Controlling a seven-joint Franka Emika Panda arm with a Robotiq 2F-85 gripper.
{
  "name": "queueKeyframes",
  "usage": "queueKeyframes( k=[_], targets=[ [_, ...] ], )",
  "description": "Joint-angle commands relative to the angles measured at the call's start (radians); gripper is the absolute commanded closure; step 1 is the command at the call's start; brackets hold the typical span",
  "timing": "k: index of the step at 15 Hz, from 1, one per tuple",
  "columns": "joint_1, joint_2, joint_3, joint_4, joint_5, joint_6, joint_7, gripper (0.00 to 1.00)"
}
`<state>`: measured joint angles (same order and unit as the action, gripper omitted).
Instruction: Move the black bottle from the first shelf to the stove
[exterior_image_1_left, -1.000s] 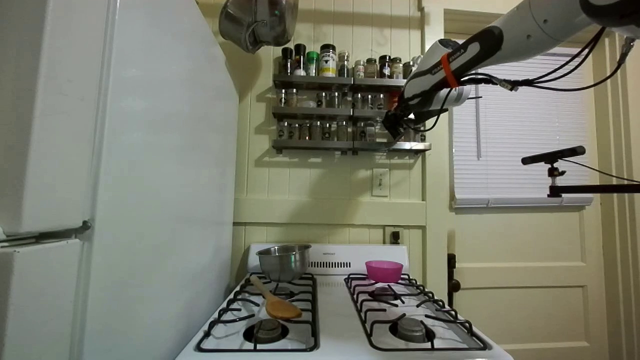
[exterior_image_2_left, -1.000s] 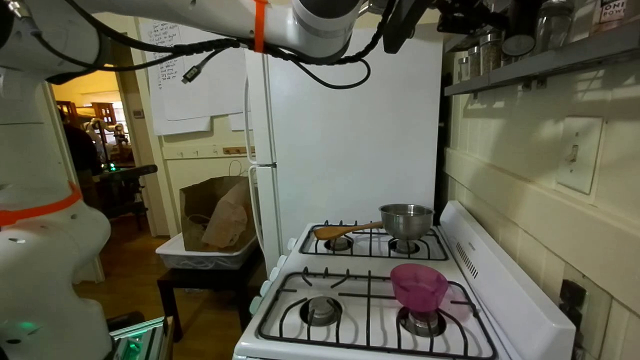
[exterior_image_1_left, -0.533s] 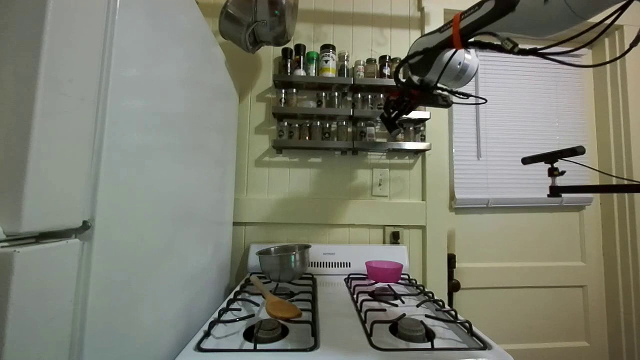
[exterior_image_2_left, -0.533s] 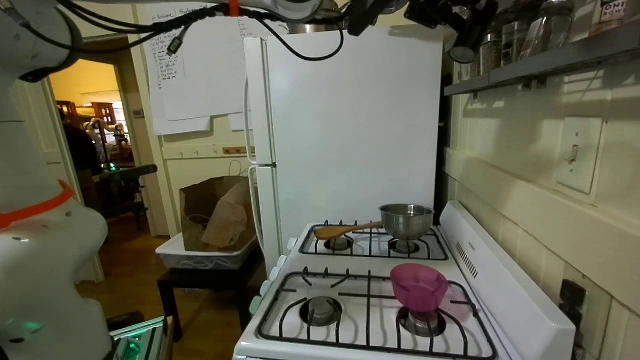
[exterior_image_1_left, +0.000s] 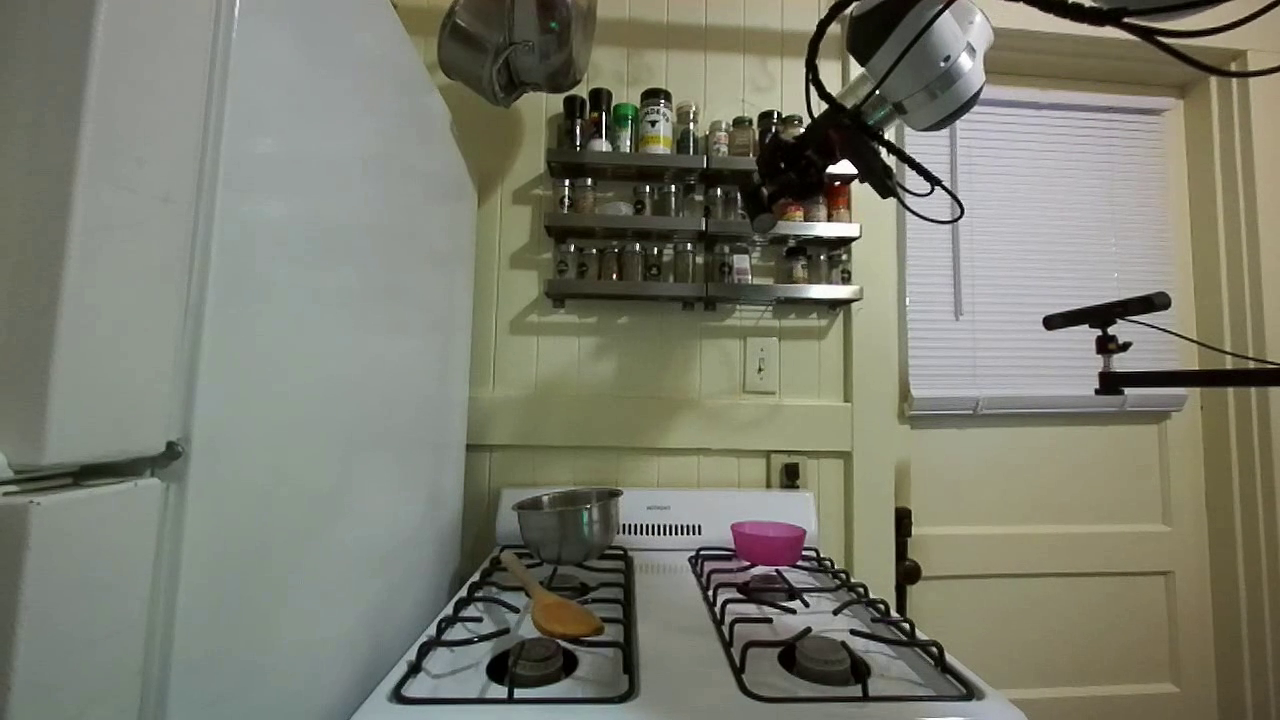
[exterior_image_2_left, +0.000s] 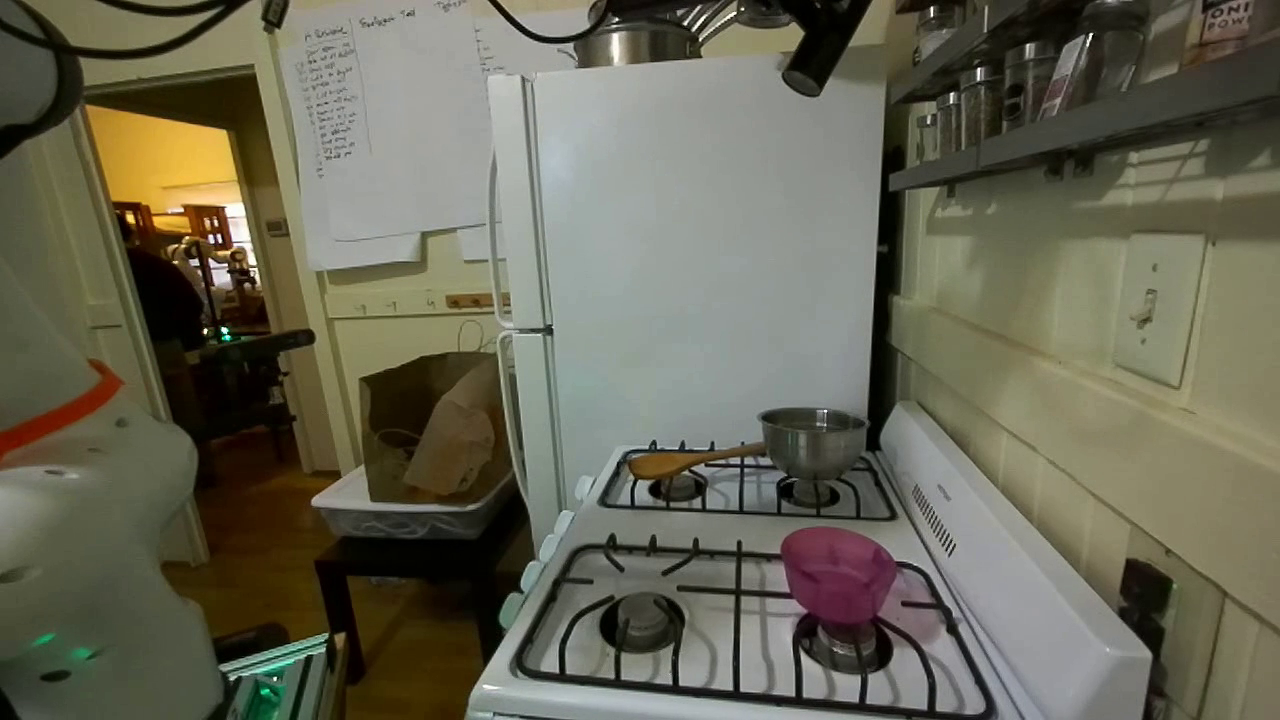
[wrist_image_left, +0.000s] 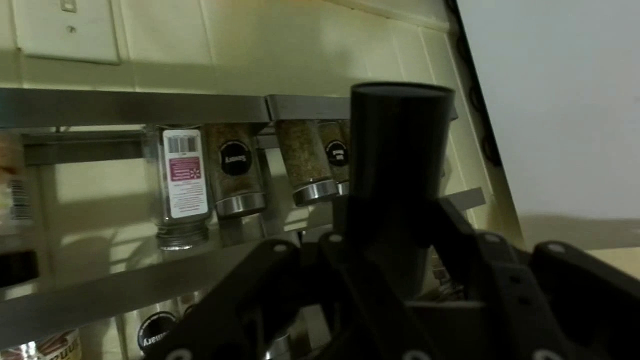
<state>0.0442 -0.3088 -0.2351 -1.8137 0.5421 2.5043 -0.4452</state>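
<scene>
The black bottle (wrist_image_left: 400, 140) is held between the fingers of my gripper (wrist_image_left: 395, 222) in the wrist view. The bottle (exterior_image_1_left: 763, 213) tilts downward under the gripper (exterior_image_1_left: 792, 168), in front of the rack's middle tier. The bottle (exterior_image_2_left: 815, 72) also shows in an exterior view, out from the wall, with the gripper mostly cut off by the top edge. The dark spice rack (exterior_image_1_left: 625, 290) has three tiers of jars; which is the first shelf cannot be told. The white stove (exterior_image_1_left: 662, 620), also in an exterior view (exterior_image_2_left: 720, 529), stands below the rack.
A steel bowl (exterior_image_1_left: 568, 528) and wooden spoon (exterior_image_1_left: 565, 615) lie on the left burners. A pink bowl (exterior_image_1_left: 768, 544) sits on the rear right burner. A white refrigerator (exterior_image_1_left: 330, 350) stands left of the stove. A pot (exterior_image_1_left: 515, 50) hangs above. A camera (exterior_image_1_left: 1105, 310) juts in at right.
The arm has risen and drawn back from the rack with the black bottle. The bottle has gone from the lowest tier's height up to the middle tier's. The stove's things have not moved.
</scene>
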Motion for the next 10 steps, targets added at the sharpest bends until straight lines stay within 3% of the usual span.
queueKeyframes(
  k=[1,2,3,5,10],
  targets=[
    [0.013,-0.004,-0.009,0.0,0.007,-0.002,0.004,0.56],
    [0.016,-0.005,-0.011,-0.001,0.014,-0.002,0.004,0.56],
    [0.017,-0.004,-0.012,-0.002,0.017,-0.002,0.003,0.81],
    [0.006,0.009,0.011,-0.03,-0.031,0.001,0.015,0.81],
    [0.049,-0.003,0.06,-0.241,0.002,0.039,-0.026,0.81]
  ],
)
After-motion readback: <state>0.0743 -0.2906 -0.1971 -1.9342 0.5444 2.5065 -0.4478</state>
